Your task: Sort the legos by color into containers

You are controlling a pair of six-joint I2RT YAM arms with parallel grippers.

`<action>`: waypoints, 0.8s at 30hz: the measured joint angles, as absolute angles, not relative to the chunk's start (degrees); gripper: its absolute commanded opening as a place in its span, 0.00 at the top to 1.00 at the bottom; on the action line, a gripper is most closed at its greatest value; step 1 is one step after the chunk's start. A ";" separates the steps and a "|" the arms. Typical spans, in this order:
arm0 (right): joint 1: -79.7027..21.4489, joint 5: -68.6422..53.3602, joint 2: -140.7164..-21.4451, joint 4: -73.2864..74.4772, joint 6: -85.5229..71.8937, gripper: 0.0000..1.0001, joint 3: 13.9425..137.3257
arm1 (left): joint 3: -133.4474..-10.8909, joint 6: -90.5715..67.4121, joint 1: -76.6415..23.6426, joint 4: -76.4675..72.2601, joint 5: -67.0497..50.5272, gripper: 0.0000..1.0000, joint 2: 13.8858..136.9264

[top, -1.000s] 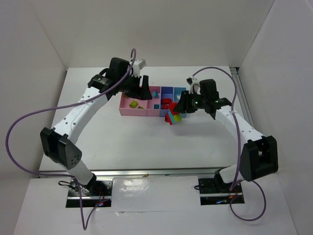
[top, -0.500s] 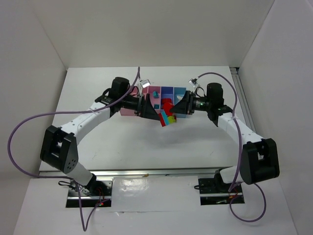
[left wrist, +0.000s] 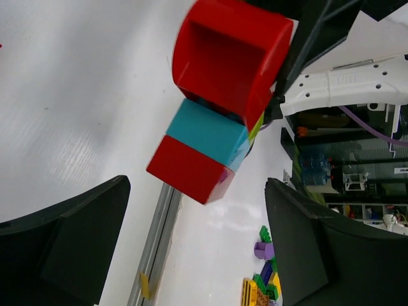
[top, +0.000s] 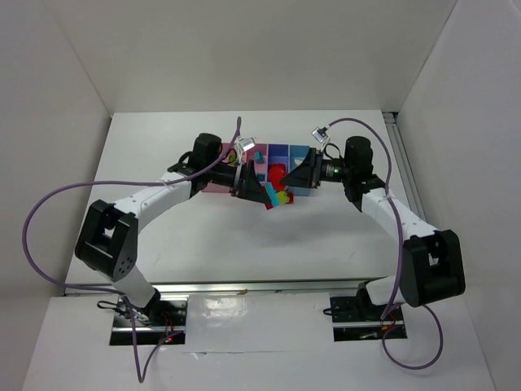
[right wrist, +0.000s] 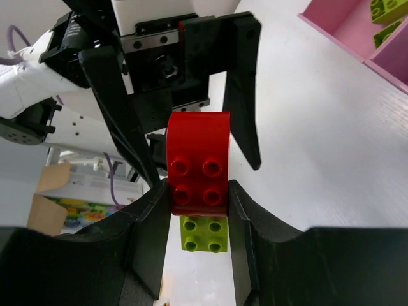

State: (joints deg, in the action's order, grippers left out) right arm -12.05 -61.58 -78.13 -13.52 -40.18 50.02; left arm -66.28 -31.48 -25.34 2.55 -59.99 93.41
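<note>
My right gripper point(right wrist: 199, 191) is shut on a stack of legos held above the table in front of the containers point(top: 281, 151). The stack is a red arched brick point(right wrist: 197, 172) between the pads with a lime brick point(right wrist: 204, 234) under it. The left wrist view shows the same arched brick point(left wrist: 226, 57), then a cyan brick point(left wrist: 207, 131) and a red brick point(left wrist: 188, 169). My left gripper point(left wrist: 197, 183) faces the stack's free end, open wide, its fingers point(right wrist: 242, 95) apart from the bricks. Lime legos point(right wrist: 389, 9) lie in the pink bin point(right wrist: 357, 32).
Both arms meet over the table's middle, just in front of the bin row point(top: 259, 155). White walls close the table on three sides. The table's near edge rail point(left wrist: 159, 223) shows below the stack, with a pile of other bricks point(left wrist: 264, 287) beyond it.
My left arm has swung down from over the pink bin to face the stack, and its jaws have opened wide. The right gripper has kept its grip and risen a little, shifting sideways.
</note>
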 measured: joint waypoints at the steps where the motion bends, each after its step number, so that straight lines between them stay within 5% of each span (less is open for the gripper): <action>1: -12.23 -61.87 -78.15 -13.74 -40.40 0.73 50.02 | -66.35 -31.62 -25.39 2.35 -59.99 0.03 93.54; 19: -14.50 -64.93 -81.23 -25.08 -48.38 0.73 49.32 | -66.37 -37.58 -25.39 -9.21 -67.16 0.23 94.76; 23: -14.48 -65.43 -82.02 -26.94 -49.93 0.73 49.34 | -66.37 -37.06 -25.26 -8.49 -67.81 0.49 94.76; 24: -14.50 -65.49 -82.08 -27.31 -50.22 0.73 49.34 | -66.32 -37.17 -25.17 -8.40 -67.81 0.64 94.89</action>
State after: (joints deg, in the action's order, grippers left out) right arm -14.50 -65.49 -82.08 -27.31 -50.22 49.34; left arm -66.32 -37.17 -25.17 -8.40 -67.81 94.89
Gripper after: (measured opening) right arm 0.444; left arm 0.558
